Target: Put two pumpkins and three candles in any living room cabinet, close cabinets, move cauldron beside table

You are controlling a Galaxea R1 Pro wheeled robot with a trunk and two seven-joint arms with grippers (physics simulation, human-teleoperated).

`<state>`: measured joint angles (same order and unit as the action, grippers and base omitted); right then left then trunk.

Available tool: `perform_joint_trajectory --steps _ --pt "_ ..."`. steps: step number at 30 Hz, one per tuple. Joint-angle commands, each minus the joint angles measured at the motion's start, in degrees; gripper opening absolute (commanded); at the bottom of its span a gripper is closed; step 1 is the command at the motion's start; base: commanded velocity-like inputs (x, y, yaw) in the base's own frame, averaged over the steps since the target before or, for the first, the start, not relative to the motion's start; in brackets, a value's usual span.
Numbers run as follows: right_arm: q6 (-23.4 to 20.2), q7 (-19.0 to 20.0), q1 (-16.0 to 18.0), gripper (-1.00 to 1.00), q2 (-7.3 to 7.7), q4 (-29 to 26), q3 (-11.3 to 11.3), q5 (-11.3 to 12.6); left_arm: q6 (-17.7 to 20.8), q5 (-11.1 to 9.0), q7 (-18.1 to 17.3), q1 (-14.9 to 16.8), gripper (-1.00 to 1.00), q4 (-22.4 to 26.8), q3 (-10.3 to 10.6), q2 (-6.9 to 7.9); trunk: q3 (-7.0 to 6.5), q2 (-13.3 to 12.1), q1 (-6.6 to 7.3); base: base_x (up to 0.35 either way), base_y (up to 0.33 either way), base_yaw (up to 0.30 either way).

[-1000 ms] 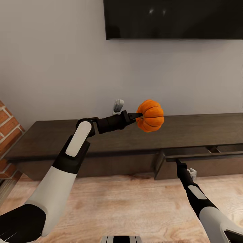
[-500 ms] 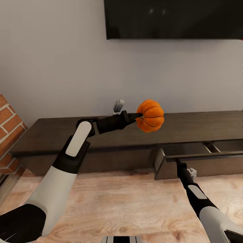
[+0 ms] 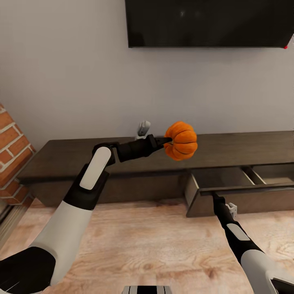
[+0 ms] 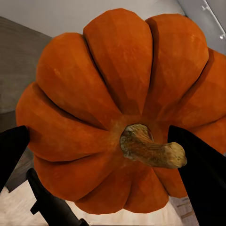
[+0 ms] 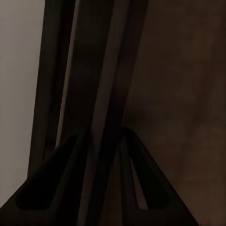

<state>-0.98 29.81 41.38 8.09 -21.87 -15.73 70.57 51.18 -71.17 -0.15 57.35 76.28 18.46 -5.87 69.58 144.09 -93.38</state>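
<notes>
— Where is our ribbed orange pumpkin (image 3: 181, 140)?

— Clamped at the stem end in our left gripper (image 3: 164, 141), above the long dark-brown wooden cabinet (image 3: 122, 157).

— And the drawer?

— Its front edge (image 3: 245, 188) is pinched in our right gripper (image 3: 214, 196); the open tray lies at four o'clock from the pumpkin.

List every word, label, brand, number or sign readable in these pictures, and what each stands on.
None: no readable text anywhere. The TV screen is blank black, the pumpkin and the cabinet carry no labels, and the left gripper and right gripper bear no markings.
</notes>
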Motion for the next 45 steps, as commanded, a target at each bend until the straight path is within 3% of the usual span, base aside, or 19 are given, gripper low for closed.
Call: perform_joint_trajectory --steps 1,45 --pt "-0.34 1.39 0.02 -1.00 -0.01 5.58 0.52 0.53 0.17 -0.31 -0.02 0.04 -1.00 0.01 0.02 -0.02 0.05 0.02 0.03 -0.192 0.000 0.000" --pt "-0.34 0.88 0.02 -1.00 -0.09 5.58 0.53 0.45 0.24 -0.20 -0.02 0.04 -1.00 -0.08 0.34 -0.11 0.05 0.02 0.03 -0.097 0.000 0.000"
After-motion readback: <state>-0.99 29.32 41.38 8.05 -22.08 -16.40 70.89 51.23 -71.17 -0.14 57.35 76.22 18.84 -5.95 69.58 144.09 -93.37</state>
